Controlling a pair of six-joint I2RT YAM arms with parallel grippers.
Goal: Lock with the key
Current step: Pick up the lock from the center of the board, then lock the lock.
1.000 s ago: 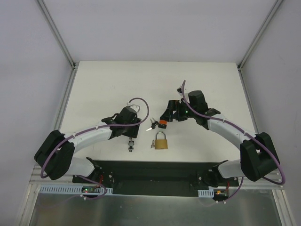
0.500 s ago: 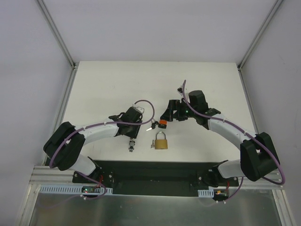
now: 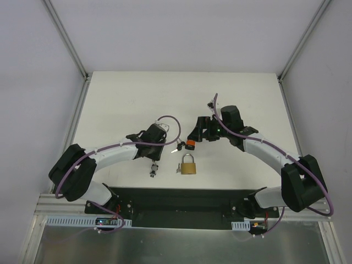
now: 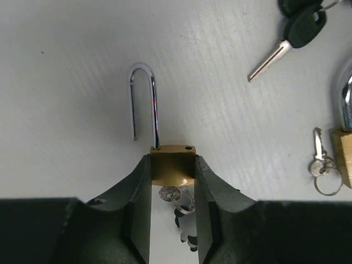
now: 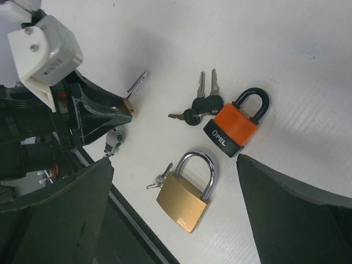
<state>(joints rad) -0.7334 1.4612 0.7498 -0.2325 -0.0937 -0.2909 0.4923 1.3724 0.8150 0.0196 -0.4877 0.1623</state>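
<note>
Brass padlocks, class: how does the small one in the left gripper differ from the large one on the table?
The small brass padlock has an open shackle; the large brass padlock has a shut one. The small one sits between the fingers of the left gripper; the large one lies free. Both have brass bodies and silver shackles.

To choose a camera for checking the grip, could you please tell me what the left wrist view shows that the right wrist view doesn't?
Left wrist only: how the left gripper pinches the small brass padlock by its body, and its whole open shackle. Right wrist only: the orange padlock. Both: the larger brass padlock, its small keys and the dark-headed keys.
</note>
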